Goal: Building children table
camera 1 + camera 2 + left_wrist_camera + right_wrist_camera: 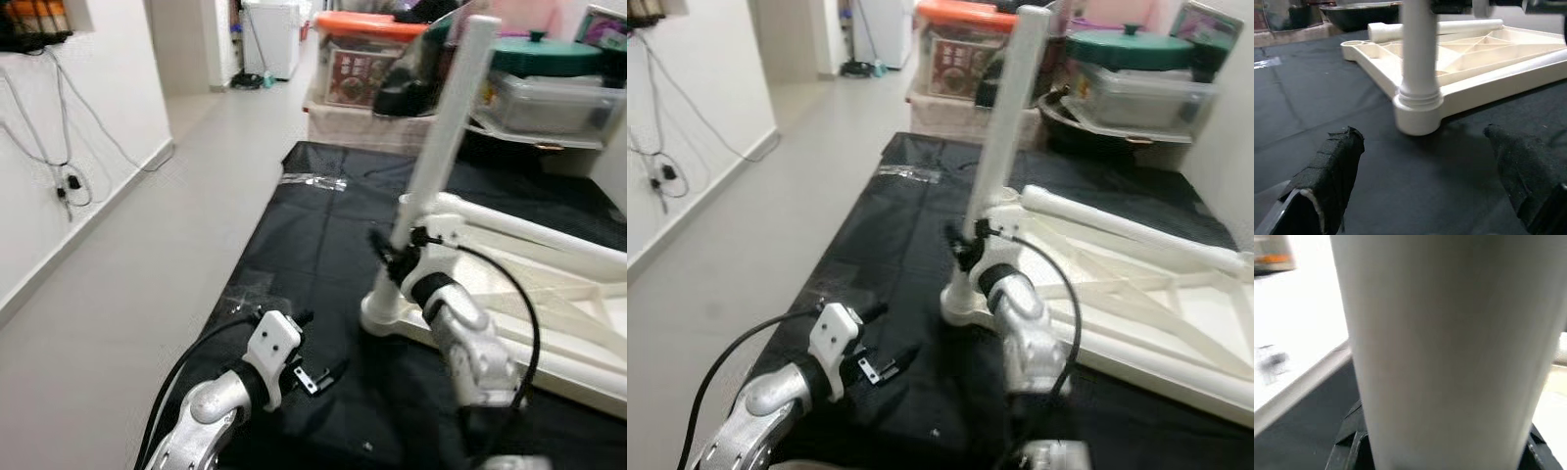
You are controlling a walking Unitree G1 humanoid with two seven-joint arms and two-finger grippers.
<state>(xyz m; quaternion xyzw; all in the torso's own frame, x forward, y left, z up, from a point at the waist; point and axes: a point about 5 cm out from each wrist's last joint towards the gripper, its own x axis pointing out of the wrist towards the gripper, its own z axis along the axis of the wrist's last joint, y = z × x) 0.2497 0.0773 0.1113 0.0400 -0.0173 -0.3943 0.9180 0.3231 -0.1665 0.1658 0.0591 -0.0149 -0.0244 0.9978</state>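
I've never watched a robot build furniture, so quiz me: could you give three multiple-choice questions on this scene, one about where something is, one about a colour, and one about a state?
1. Where does the upright table leg stand?
A. In a corner socket of the upturned tabletop
B. Flat on the bare floor
C. On the storage boxes

2. What colour is the sheet under the parts?
A. Red
B. Black
C. Yellow

3. What is the right gripper doing?
A. Hanging idle
B. Holding a screwdriver
C. Gripping the leg near its base

Answers: 1 A, the leg rises from the round corner socket of the tabletop. 2 B, the sheet is black. 3 C, its fingers close around the leg, while the left gripper is open on the sheet nearby.
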